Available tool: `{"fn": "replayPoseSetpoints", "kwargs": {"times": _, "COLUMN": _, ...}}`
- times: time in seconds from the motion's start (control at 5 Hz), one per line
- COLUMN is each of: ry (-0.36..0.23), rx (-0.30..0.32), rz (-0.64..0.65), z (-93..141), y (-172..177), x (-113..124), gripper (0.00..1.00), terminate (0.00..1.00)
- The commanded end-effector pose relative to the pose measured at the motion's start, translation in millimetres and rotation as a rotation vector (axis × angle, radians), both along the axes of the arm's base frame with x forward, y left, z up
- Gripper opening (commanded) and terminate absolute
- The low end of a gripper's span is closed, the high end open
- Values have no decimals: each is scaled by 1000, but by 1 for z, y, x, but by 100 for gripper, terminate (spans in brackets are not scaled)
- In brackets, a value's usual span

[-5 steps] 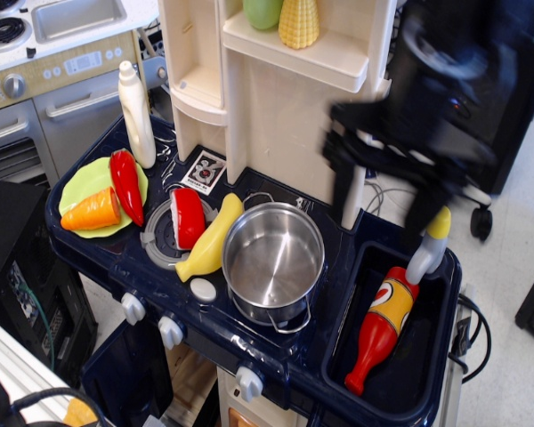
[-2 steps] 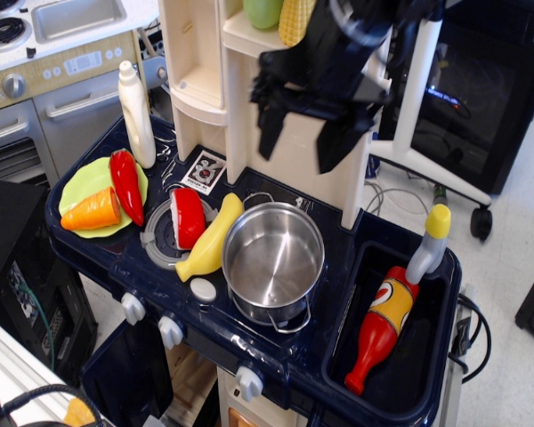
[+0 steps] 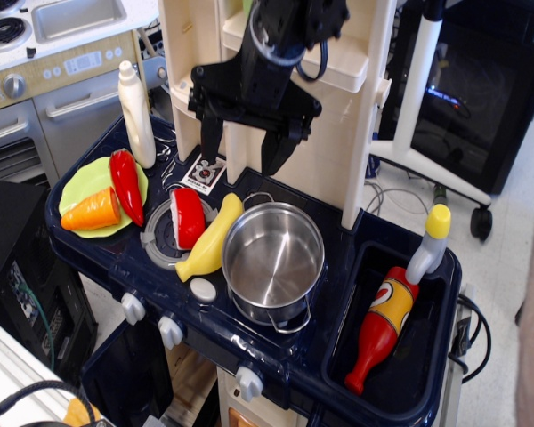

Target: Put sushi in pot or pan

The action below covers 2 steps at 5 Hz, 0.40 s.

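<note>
I see my gripper (image 3: 241, 153) hanging above the stovetop with jaws spread wide, holding nothing. The sushi (image 3: 189, 217) lies on the burner (image 3: 157, 235), touching the yellow banana (image 3: 213, 237), which leans against the steel pot (image 3: 273, 260). Pot looks empty.

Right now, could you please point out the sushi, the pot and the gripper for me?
sushi (image 3: 188, 216), the only camera view, on its glossy red top.
pot (image 3: 234, 233), the only camera view, on its left rim.
gripper (image 3: 243, 152), the only camera view, midway between its open fingertips.
</note>
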<state>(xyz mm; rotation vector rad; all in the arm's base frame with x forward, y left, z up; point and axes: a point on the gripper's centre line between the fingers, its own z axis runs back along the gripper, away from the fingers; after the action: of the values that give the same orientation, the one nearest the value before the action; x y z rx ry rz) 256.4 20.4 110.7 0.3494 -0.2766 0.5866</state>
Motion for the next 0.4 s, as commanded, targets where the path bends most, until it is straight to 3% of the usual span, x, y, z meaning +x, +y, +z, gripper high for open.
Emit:
{"fn": "replayPoseSetpoints", "kwargs": {"times": 0.0, "ry": -37, "rx": -22, "rz": -18, "z": -19, "y": 33, "x": 10, "gripper": 100, "terminate": 0}}
{"fn": "replayPoseSetpoints", "kwargs": {"times": 0.2, "ry": 4, "rx": -32, "rz": -21, "z": -27, "y": 41, "x": 4, "gripper": 100, "terminate": 0}}
